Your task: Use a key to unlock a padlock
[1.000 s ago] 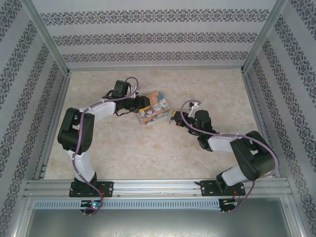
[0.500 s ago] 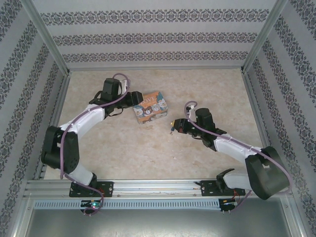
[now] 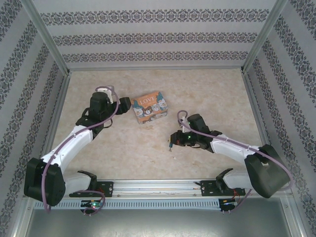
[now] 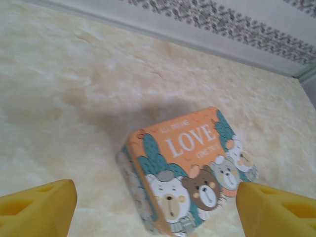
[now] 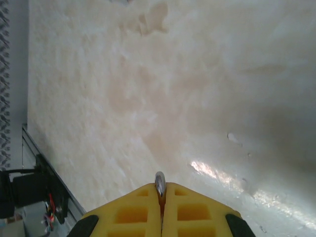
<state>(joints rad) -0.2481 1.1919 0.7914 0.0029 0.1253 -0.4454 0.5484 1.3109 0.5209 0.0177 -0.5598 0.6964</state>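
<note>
Left hand (image 3: 124, 104) agape; right hand (image 5: 160, 196) tight on silver tip (image 5: 159, 180)

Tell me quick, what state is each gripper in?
Left gripper: open, holding nothing.
Right gripper: shut on a thin silver metal piece, the padlock's shackle.

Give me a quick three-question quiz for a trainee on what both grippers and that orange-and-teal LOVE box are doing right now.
1. True or false: the left gripper is clamped on the rectangular orange-and-teal LOVE box.
2. The right gripper is: A) wide open, B) shut on a small silver metal piece, C) resting on the box.
3. Fill in: the box lies flat on the beige ____, LOVE face up.
Key: 1 false, its yellow fingers stand open, apart from the box; 2 B; 3 table.
</note>
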